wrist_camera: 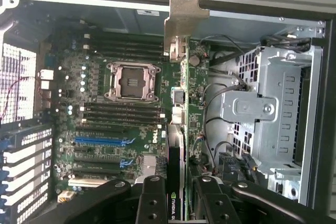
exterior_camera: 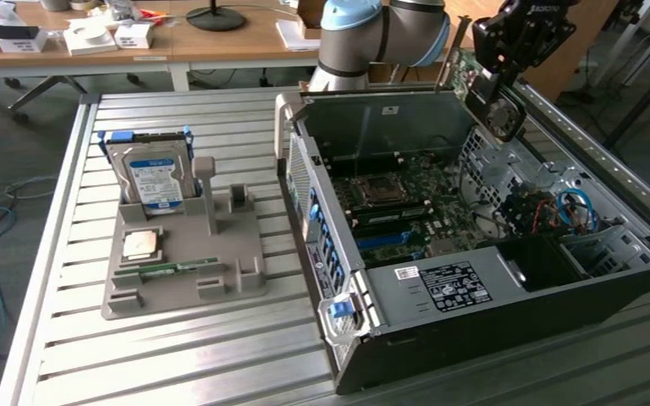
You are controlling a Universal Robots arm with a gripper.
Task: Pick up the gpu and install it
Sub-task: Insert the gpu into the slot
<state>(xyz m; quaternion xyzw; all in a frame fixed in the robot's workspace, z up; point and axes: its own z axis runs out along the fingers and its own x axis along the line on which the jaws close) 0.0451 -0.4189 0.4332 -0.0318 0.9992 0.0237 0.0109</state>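
Note:
My gripper (wrist_camera: 176, 195) is shut on the gpu (wrist_camera: 181, 103), a thin dark green card seen edge-on between the two black fingers (wrist_camera: 152, 198), with its silvery bracket (wrist_camera: 185, 19) at the far end. In the exterior view the gripper (exterior_camera: 504, 72) hangs over the back right corner of the open computer case (exterior_camera: 449, 288), and the gpu (exterior_camera: 494, 108) points down into it without touching the board. The green motherboard (wrist_camera: 105, 129) lies below, with its blue expansion slots (wrist_camera: 102, 141) beside the card.
A grey parts holder (exterior_camera: 190, 271) on the slatted table carries a hard drive (exterior_camera: 153, 178), a processor (exterior_camera: 145, 244) and a memory stick (exterior_camera: 173, 267). Inside the case are a metal drive cage (wrist_camera: 268, 108) and loose cables (exterior_camera: 562, 211). Wooden desks (exterior_camera: 223, 42) stand behind.

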